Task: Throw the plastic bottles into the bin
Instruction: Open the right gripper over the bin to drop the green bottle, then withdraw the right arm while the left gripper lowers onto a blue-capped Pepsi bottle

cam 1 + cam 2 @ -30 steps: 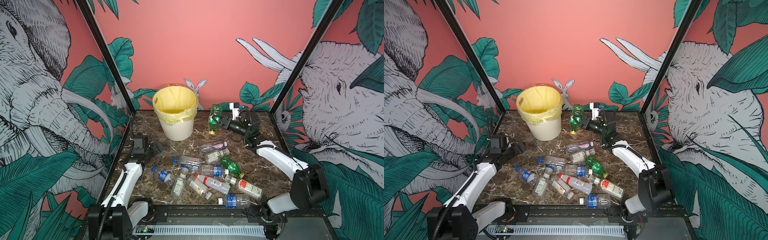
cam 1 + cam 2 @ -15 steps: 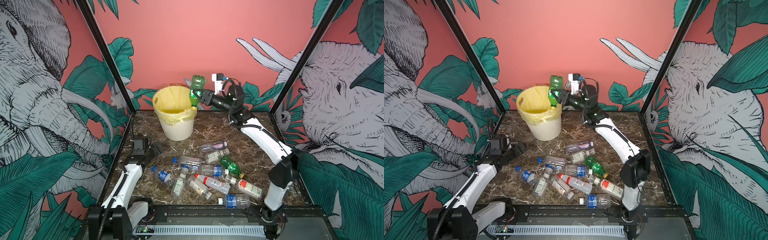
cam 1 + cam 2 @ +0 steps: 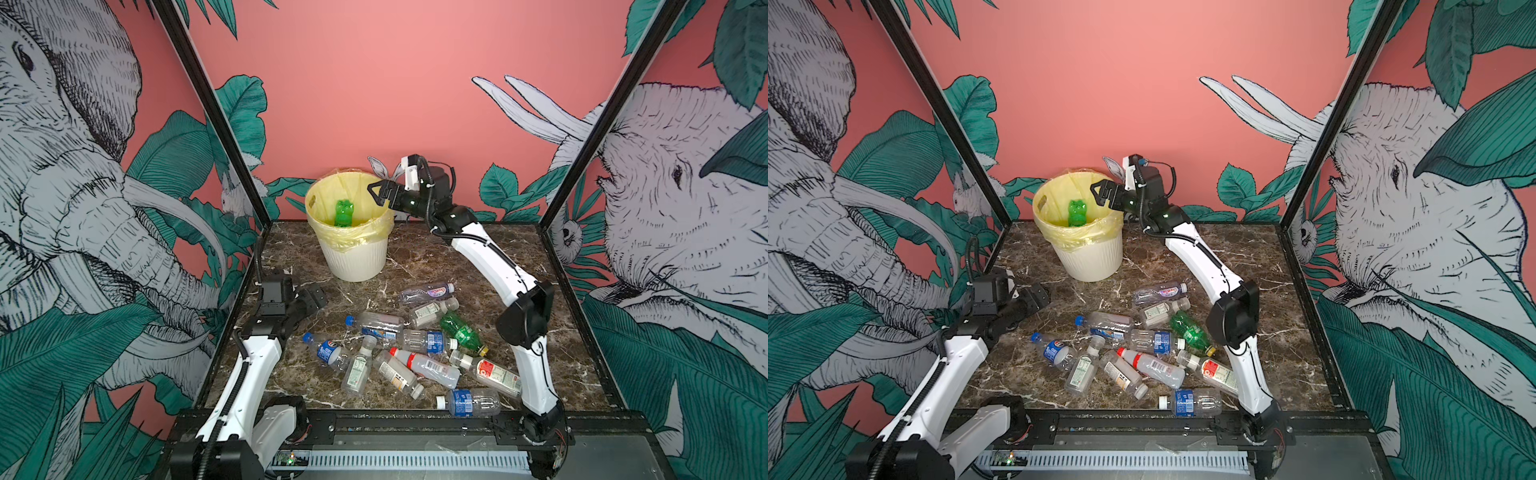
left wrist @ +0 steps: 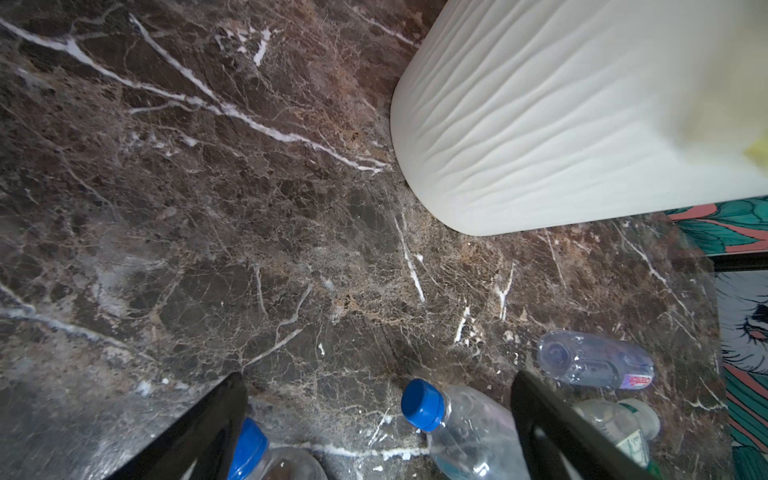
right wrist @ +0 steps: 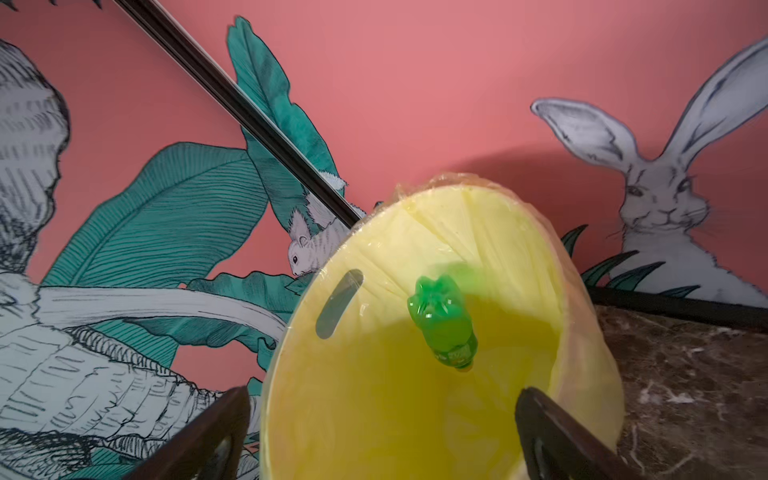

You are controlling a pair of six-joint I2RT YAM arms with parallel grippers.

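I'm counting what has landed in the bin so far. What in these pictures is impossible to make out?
Floor of the bin: hidden by its near wall in both top views.
Lower half of the green bottle: behind the rim in both top views; blurred in the right wrist view.
Base of the red-labelled bottle: behind the right arm in both top views.
Label print: too small in every view.

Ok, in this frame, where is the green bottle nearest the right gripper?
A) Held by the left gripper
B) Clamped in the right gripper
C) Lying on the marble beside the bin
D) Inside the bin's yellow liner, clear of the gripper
D: the green bottle shows inside the mouth of the bin, while the right gripper stands open and empty at the rim.
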